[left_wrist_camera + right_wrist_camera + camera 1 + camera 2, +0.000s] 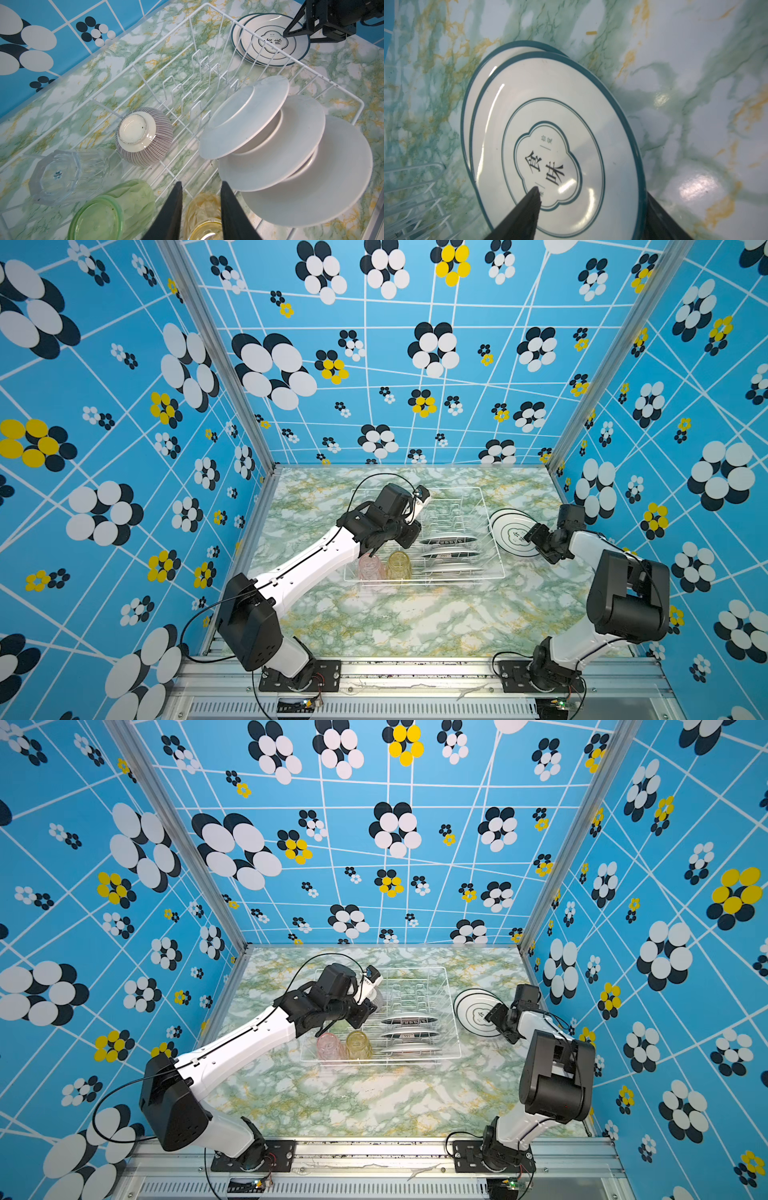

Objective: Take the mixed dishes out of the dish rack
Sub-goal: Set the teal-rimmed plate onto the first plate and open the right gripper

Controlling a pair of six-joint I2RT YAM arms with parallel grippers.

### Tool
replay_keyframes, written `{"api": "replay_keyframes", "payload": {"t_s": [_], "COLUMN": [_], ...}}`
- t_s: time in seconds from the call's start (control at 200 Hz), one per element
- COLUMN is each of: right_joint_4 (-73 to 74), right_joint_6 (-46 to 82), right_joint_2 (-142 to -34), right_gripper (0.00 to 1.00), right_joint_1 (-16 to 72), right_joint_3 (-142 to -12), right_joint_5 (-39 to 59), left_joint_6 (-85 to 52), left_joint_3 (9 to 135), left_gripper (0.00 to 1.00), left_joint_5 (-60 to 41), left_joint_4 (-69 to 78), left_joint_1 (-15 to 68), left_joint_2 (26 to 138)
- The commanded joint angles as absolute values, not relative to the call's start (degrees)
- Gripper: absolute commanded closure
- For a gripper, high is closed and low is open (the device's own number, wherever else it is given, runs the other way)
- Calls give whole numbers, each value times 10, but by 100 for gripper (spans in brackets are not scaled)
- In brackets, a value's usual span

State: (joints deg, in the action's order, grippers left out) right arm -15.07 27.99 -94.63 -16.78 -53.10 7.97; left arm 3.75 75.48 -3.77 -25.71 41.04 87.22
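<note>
Dishes sit in the dish rack in the middle of the table. In both top views we see three plates standing on edge in it. The pink tumbler and the amber tumbler are side by side in its near left corner. The left gripper hangs just over them. On the table right of the rack lie two stacked plates, under the right gripper.

From the left wrist we see the left jaws a little apart, pinching nothing. The amber tumbler shows below the gap. The striped bowl sits bottom up in the rack, near the clear tumbler and the green tumbler.

From the right wrist we see the right jaws spread wide. One finger is over the top plate and one is past its rim.
</note>
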Motion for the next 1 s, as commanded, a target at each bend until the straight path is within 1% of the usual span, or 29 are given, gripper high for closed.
{"api": "replay_keyframes", "payload": {"t_s": [0.0, 0.485, 0.995], "right_joint_4": [-175, -203, -216], "right_joint_6": [272, 269, 261], "right_joint_2": [-963, -1014, -1043], "right_gripper": [26, 25, 24], "right_joint_1": [-159, -128, -125], "right_joint_3": [-550, -597, -621], "right_joint_5": [55, 17, 16], "left_joint_6": [47, 48, 47], "left_joint_3": [749, 738, 745], "left_gripper": [67, 67, 66], "left_joint_5": [-50, -56, -63], "left_joint_4": [-267, -266, -277], "left_joint_1": [402, 397, 396], "left_joint_2": [882, 877, 879]}}
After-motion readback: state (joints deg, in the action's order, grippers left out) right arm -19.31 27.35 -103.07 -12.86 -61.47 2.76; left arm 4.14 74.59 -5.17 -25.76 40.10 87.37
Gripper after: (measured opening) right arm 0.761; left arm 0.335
